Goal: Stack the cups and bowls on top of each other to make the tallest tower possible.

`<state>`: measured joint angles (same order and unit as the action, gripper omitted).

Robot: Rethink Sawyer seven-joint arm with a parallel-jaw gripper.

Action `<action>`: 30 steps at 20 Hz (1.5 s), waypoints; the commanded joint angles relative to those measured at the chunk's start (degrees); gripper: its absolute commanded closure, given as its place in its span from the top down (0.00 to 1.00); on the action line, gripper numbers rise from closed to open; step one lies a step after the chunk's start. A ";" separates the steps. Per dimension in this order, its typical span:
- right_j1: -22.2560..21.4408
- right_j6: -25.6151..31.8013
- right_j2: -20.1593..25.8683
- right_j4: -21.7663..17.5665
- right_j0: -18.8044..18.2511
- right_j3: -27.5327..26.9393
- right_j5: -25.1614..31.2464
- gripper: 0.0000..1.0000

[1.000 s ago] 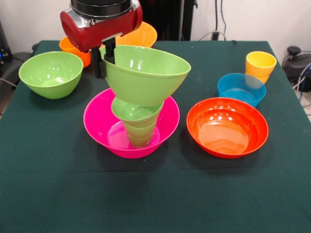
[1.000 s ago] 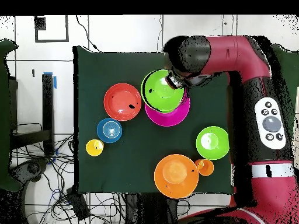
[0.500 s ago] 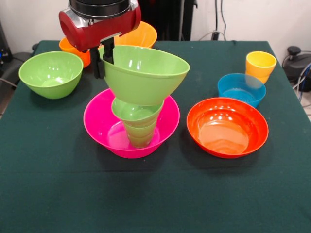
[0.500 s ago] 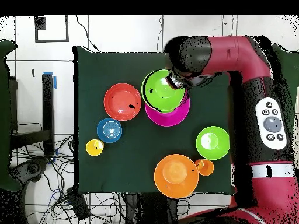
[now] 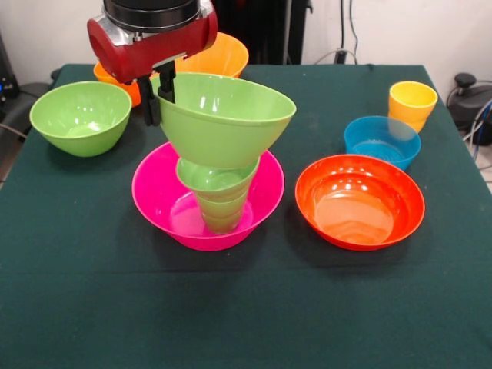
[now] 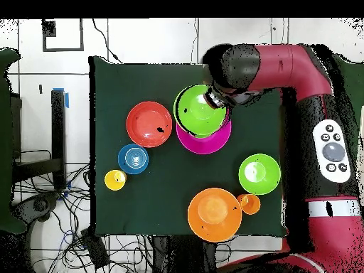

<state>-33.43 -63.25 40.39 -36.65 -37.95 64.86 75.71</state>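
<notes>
Since a second ago the arm (image 5: 150, 31) has drifted slightly to the left in the front view, and the big green bowl (image 5: 223, 115) it grips has gone with it, tilted so its mouth faces upper right.

Largest first after the arm: the table (image 5: 77, 292) fills the frame. At its centre sits the pink bowl (image 5: 165, 204), base of the tower, with a small green bowl (image 5: 215, 178) nested on a green cup (image 5: 221, 215) standing inside it. The held bowl hangs right above these; whether it touches them cannot be told. To the right of centre lies the red bowl (image 5: 360, 201). At left is a second green bowl (image 5: 80, 117). An orange bowl (image 5: 223, 55) shows at top, behind the arm. The blue bowl (image 5: 382, 141) sits upper right, with the yellow cup (image 5: 412, 104) just behind it. An orange cup (image 5: 115, 81) peeks out at upper left under the arm.

The gripper (image 5: 157, 96) is clamped on the held bowl's left rim, one finger inside and one outside the wall.
</notes>
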 commanded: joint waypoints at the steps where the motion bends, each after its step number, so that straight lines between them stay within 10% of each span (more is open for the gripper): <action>1: 3.49 16.46 0.06 -3.63 -0.11 -0.80 -0.89 0.00; 30: 3.02 15.38 0.34 -3.84 -0.11 2.11 -3.42 0.00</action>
<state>-32.14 -63.25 40.38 -36.85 -38.44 64.86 75.70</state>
